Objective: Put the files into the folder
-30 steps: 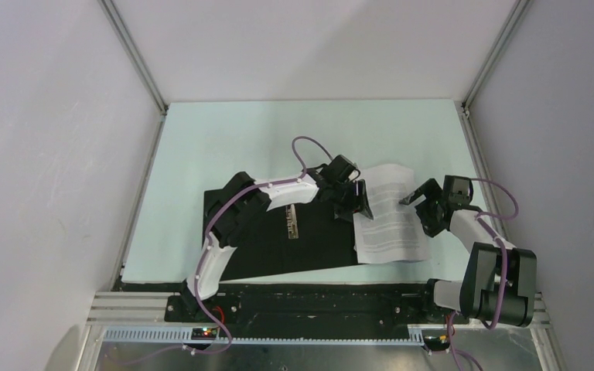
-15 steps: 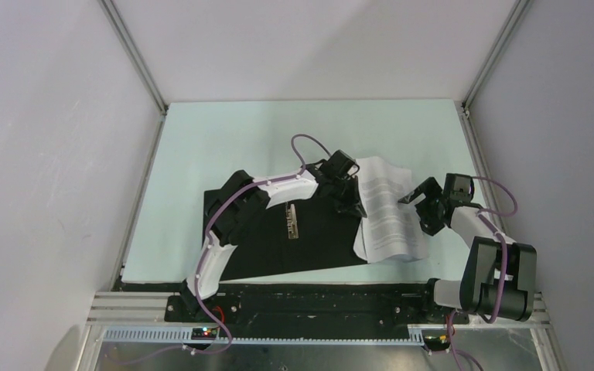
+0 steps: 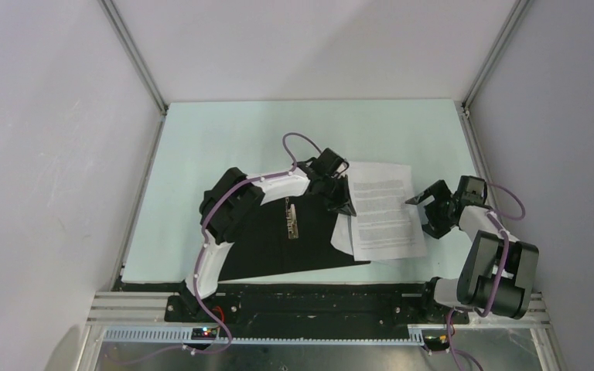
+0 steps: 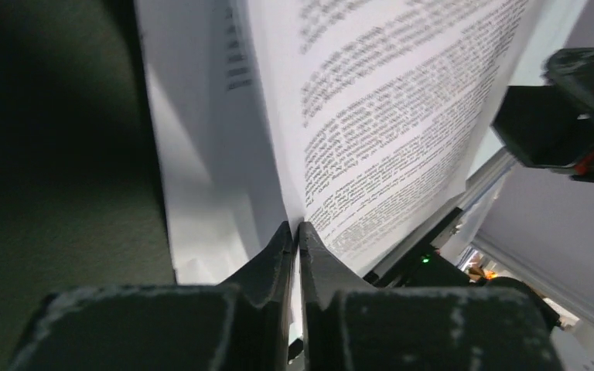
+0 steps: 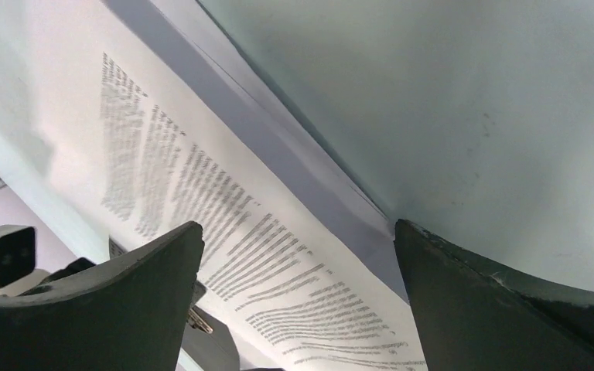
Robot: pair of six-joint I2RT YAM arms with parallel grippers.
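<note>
Left gripper (image 4: 295,229) clamped on files (image 3: 384,210) edge. Right gripper (image 3: 433,210) spread wide, empty, just beside files' far edge. Files overlap open folder (image 3: 267,243) right margin only, mostly on table (image 3: 224,139). Pending: slide fully onto folder, close.

Both arms have white shells and bulky black joints. A thin purple cable (image 3: 297,140) runs along the left arm (image 3: 207,267) and bows out at 12 o'clock; the one on the right arm (image 3: 503,274) bows toward 3 o'clock. The left gripper (image 4: 295,232) has matte black fingers (image 4: 124,325) with pale, scuffed edges.
</note>
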